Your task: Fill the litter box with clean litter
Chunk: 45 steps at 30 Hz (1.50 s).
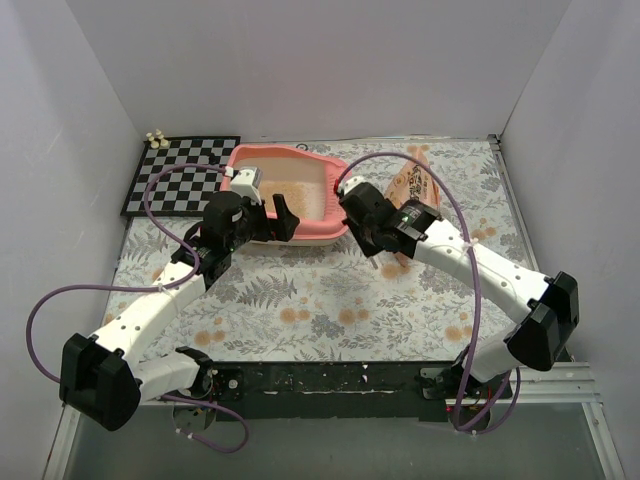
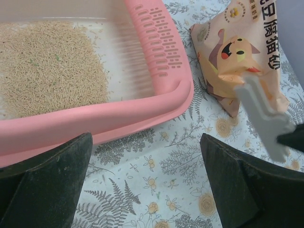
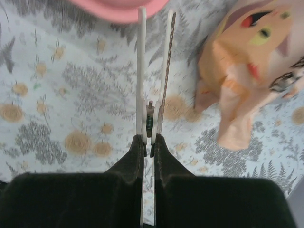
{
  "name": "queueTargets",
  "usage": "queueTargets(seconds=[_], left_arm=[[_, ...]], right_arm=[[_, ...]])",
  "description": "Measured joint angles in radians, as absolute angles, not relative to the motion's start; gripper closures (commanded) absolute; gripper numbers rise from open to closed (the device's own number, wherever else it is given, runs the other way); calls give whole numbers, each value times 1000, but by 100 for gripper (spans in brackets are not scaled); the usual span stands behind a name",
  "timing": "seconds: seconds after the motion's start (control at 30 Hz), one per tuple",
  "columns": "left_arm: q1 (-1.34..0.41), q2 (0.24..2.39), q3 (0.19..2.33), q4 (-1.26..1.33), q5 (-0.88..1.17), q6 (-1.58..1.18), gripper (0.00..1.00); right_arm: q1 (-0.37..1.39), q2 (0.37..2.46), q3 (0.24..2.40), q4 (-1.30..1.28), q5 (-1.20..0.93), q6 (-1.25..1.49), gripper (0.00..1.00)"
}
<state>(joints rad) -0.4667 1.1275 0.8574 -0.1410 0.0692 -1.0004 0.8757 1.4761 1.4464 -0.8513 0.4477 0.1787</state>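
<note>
The litter box [image 1: 270,152] stands at the far side of the worktop [image 1: 300,300], just beside the checkerboard [image 1: 180,175]. The clean litter [image 2: 47,66] lies as a thin layer on its floor, mostly toward the end away from the slotted grille [image 2: 161,42]. The left gripper [image 2: 145,140] is spread wide with nothing between its fingers, and it hangs over the flowered cloth just in front of the box's near rim. The right gripper [image 3: 148,140] is closed tight on a thin white clip [image 3: 141,71] (a small spring shows between its two blades). It is near the printed bag [image 2: 237,52], which lies on the worktop beside the grille end.
</note>
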Motion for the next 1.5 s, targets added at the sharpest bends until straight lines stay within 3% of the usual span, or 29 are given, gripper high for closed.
queueTargets(seconds=[0.37,0.67,0.87,1.03,1.27,1.5], left_arm=[[-467,1107,844,-99,76,-993,2],[-467,1090,838,-96,94,-1003,2],[-467,1068,826,-96,94,-1010,2],[-467,1068,826,-97,95,-1014,2],[-467,1068,826,-97,97,-1019,2],[-467,1068,825,-97,107,-1023,2]], right_arm=[[931,1346,952,-860,307,353,99],[918,1223,789,-834,400,627,99],[902,1200,750,-844,437,730,49],[902,1205,883,-926,480,724,31],[837,1266,1240,-971,576,643,27],[540,1364,1334,-862,545,490,27]])
